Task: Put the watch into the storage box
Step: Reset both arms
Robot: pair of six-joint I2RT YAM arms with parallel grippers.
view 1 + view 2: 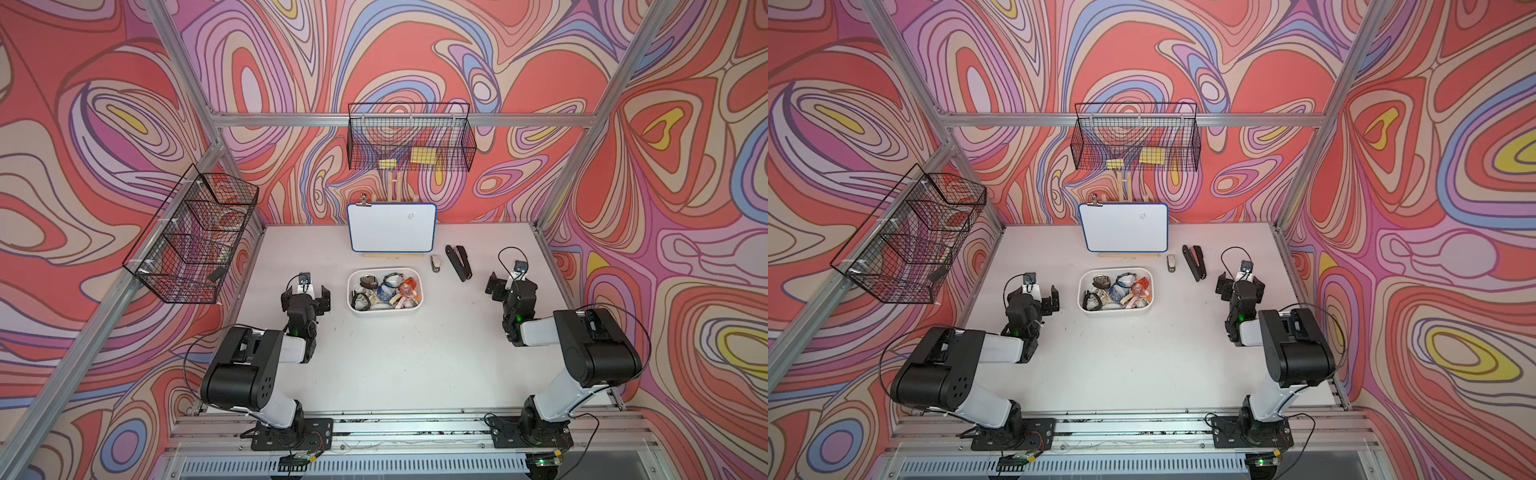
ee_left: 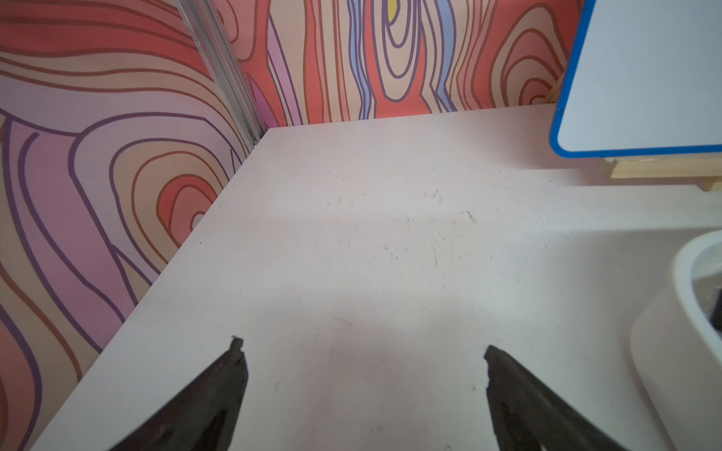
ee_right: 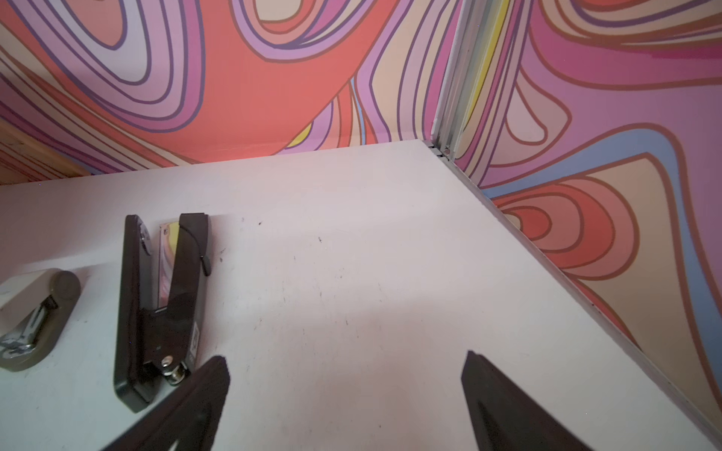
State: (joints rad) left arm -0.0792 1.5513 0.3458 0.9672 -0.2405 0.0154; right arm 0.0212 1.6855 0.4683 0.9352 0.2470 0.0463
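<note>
- The storage box (image 1: 385, 314) sat on the table (image 1: 395, 365) about midway between its left and right edges, somewhat nearer the far edge. It showed in both top views (image 1: 1116, 313).
- A heap of watches (image 1: 384, 291) lay inside it, among them an orange one (image 1: 407, 287) and a blue one (image 1: 386, 291). The rest were dark or pale and tangled together, and which was the task's own could not be told.
- The left gripper (image 1: 305, 294) hung just left of the box, apart from it, with its jaws spread wide and nothing between them. The left wrist view showed only bare table between the fingertips (image 2: 362, 347) and the box's wall (image 2: 680, 312) off to one side.
- The left arm rose from its base at the near edge and folded at the elbow. Its forearm reached toward the far edge and its wrist was held nearly level.
- The right gripper (image 1: 512, 286) hovered near the right edge, well apart from the box, likewise wide open and empty (image 3: 345, 358).
- The right arm mirrored that pose, folded at the elbow with its wrist aimed toward the far right corner.
- A black stapler (image 1: 459, 262) lay splayed open just beside the right gripper, with a small stapler (image 1: 435, 263) next to it.
- A whiteboard (image 1: 391, 227) stood propped at the far edge behind the box.
- Two wire baskets hung on the frame, one above the far edge (image 1: 409, 137) and one above the left edge (image 1: 195, 237).
</note>
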